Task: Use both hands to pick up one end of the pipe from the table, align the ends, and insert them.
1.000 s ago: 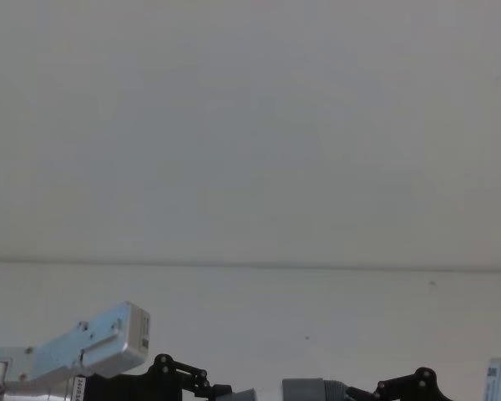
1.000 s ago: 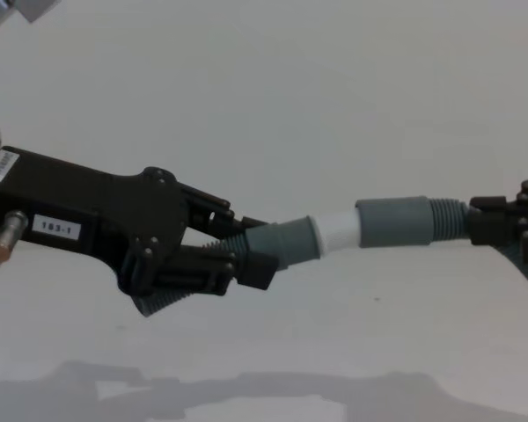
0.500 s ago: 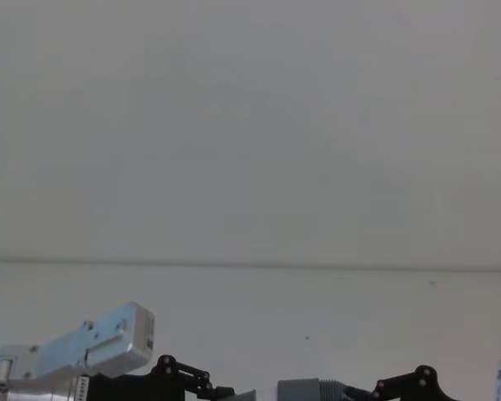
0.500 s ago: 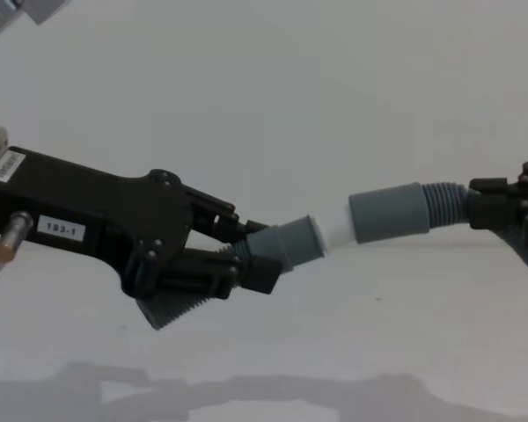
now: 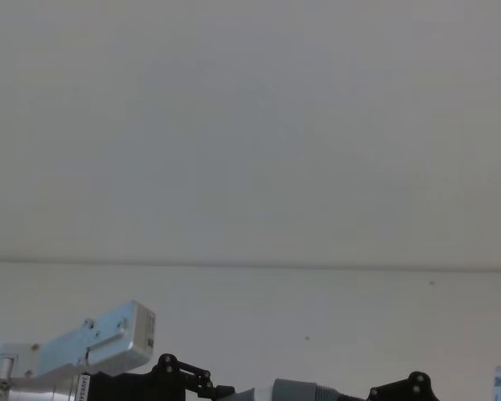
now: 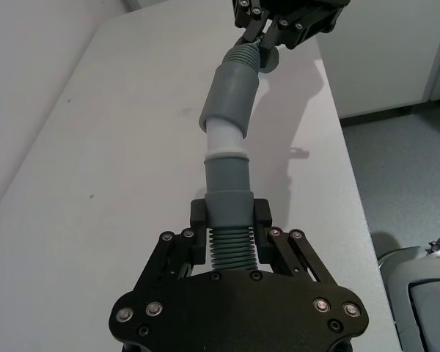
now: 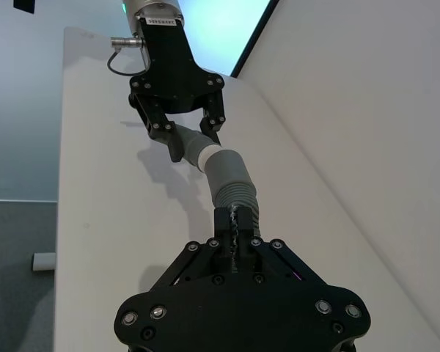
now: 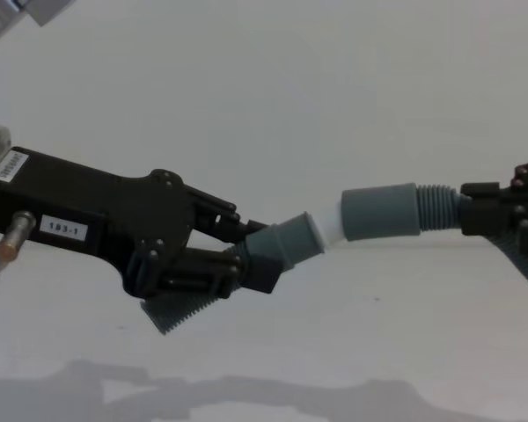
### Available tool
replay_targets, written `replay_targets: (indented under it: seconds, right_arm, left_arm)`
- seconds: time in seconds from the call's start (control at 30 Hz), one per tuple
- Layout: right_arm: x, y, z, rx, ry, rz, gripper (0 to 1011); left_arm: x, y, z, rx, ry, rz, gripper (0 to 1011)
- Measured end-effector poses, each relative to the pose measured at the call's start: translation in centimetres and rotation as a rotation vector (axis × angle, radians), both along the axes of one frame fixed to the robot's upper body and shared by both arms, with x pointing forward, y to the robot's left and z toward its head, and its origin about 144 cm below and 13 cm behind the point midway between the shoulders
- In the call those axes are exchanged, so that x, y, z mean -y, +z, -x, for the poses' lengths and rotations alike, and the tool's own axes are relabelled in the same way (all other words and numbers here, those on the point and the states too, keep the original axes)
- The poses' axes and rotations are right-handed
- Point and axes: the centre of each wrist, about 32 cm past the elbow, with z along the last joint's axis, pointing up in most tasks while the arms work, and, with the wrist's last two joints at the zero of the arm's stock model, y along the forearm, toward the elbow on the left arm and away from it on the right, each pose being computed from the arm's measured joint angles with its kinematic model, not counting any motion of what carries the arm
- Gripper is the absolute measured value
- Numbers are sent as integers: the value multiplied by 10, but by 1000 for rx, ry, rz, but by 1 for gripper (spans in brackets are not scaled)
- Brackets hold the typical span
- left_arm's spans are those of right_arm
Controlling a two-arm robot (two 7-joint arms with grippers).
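White table below — both pincers clamping pipe pieces, whitish tip half-hidden in socket

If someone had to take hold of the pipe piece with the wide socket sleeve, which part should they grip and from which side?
Grip the socket piece on its ribbed section behind the smooth sleeve, coming from its rear, as the right gripper does. The ribs likely resist slipping, and this leaves the sleeve mouth free for the whitish tip held by the left gripper.
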Motion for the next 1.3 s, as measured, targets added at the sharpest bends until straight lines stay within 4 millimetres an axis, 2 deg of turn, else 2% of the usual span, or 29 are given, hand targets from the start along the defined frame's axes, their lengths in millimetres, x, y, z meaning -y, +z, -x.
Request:
replay_targets:
  seconds: [1.3]
  right_arm:
    - [-3,0,-2,-13,17,11,39]
  left_arm:
    - [-2,1,0,-5,8,-7,336]
